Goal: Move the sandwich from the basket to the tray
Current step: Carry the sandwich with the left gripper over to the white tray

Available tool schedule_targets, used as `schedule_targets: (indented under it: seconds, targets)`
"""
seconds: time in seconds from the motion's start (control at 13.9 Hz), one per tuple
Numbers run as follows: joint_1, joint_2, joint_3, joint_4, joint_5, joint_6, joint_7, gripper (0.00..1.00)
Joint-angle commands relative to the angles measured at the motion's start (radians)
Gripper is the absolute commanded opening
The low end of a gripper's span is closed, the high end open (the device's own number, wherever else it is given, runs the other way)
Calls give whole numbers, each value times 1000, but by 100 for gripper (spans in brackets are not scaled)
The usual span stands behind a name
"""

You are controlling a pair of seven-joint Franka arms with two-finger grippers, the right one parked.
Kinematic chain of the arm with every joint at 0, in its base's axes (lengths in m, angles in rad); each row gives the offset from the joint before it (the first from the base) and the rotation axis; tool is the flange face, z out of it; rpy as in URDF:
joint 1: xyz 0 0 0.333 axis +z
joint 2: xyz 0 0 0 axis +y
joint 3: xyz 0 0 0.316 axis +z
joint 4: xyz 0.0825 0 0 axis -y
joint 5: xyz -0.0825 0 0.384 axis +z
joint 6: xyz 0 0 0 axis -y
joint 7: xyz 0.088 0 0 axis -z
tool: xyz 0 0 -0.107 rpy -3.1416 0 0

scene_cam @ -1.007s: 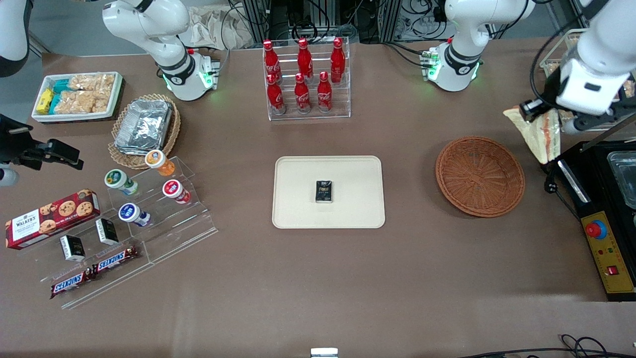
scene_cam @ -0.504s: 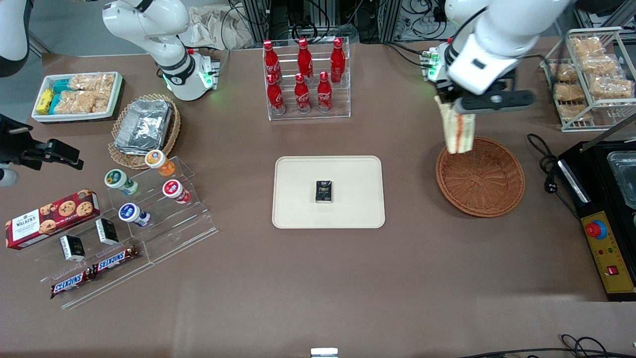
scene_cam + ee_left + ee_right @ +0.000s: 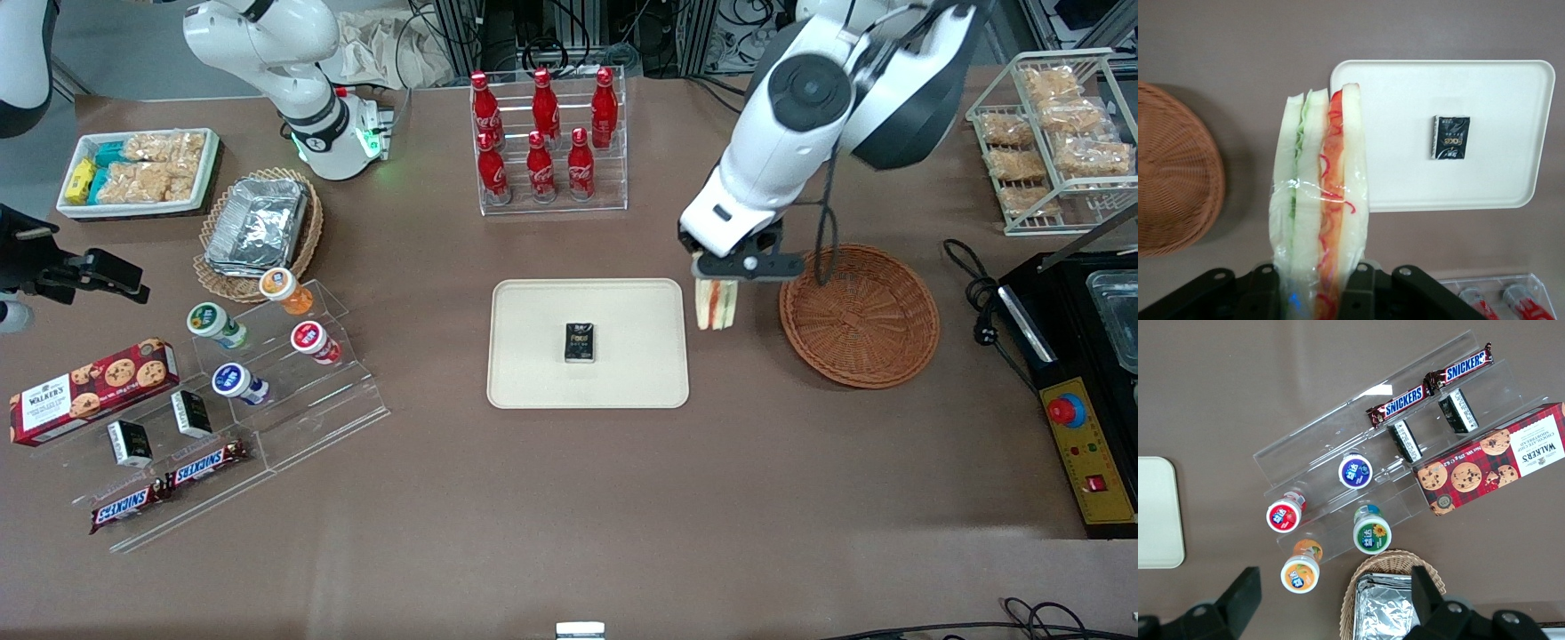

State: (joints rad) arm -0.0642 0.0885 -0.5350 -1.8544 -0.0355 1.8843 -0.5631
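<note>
Front view: the brown table fills my screen, a dark rack of cables and equipment along its edge farthest from the camera, as I run the left arm through the carry step of the job. The cream tray lies at mid-table, with the reddish-brown wicker basket beside it toward the working arm's end, now empty. Between the two, my end effector hangs above the bare strip of table at the tray's edge, its fingers closed on the sandwich. The wedge hangs point down in clear wrap, with its red-orange and green filling showing. In the left wrist view the black fingers pinch the wrapped sandwich at its thick end, with the basket to one side and the tray to the other. A small dark packet already sits in the middle of the tray. By my judgement the lift is done and the transfer nearly so. The next move calls for sliding over an open part of the tray, clear of the packet, lowering, then letting go. Farther from the camera than the tray stands a clear rack of red bottles.
</note>
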Motion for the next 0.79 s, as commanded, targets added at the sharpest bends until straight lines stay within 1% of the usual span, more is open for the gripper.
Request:
schedule_targets:
  seconds: [0.0, 0.14, 0.29, 0.36, 0.5, 0.72]
  targets:
    - [-41, 77, -3, -20, 69, 91, -67, 0]
    - [-68, 158, -3, -23, 150, 174, -119, 0]
    - [-86, 250, -5, -26, 253, 232, -158, 0]
    - [-104, 281, -2, -26, 273, 255, -159, 0]
    - [-109, 339, 3, -26, 296, 318, -166, 0]
    - [-112, 422, 3, -26, 408, 372, -230, 0]
